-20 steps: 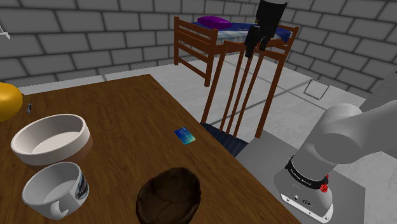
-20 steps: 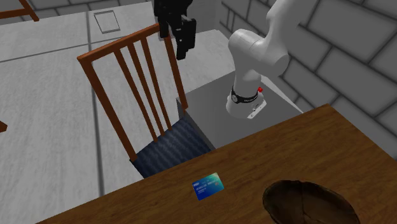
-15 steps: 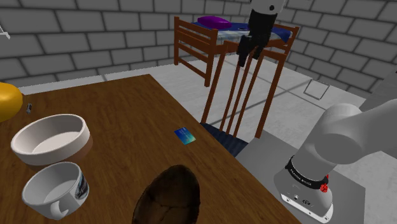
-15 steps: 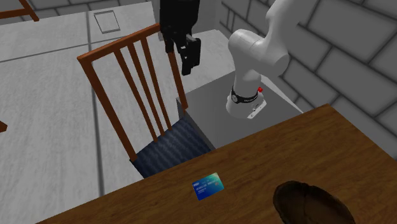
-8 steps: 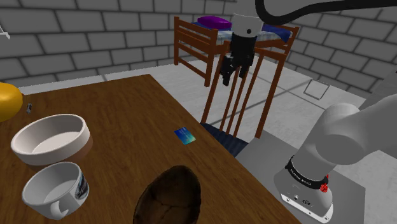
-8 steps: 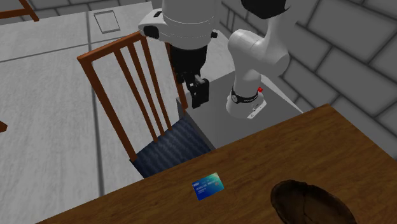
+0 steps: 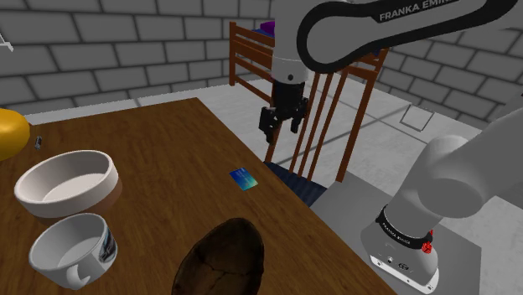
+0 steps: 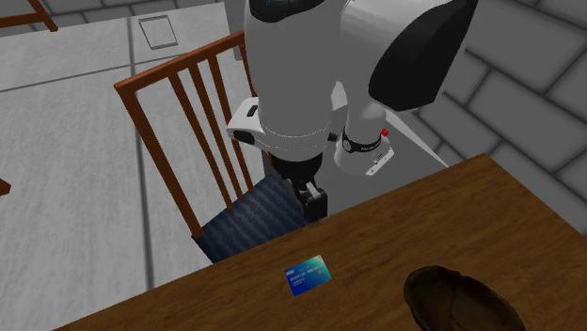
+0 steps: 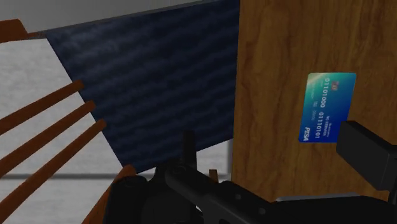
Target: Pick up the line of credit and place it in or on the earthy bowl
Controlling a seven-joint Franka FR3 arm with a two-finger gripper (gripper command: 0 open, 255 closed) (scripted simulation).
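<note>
The line of credit is a small blue-green card (image 7: 244, 178) lying flat on the brown wooden table (image 7: 159, 159), near the edge that faces the chair. My black gripper (image 7: 282, 127) hangs open above the chair seat, just off that table edge and short of the card. From the second exterior view the gripper (image 8: 311, 201) is above and a little behind the card (image 8: 309, 275). Through the wrist camera the card (image 9: 326, 107) lies just past one fingertip (image 9: 370, 153). The earthy bowl (image 7: 222, 260), dark brown, rests tilted at the table's near end (image 8: 461, 301).
A wooden chair (image 7: 323, 109) with a dark blue seat (image 9: 159, 95) stands against the table edge under the gripper. A white bowl (image 7: 67, 183), a white mug (image 7: 74, 249) and a yellow object (image 7: 10, 132) sit on the shoulder view's left. A wooden bunk bed (image 7: 251, 50) stands behind.
The arm has swung down and toward the shoulder view's left, from high above the chair back to just off the table edge. The bowl has tipped slightly. The card lies still.
</note>
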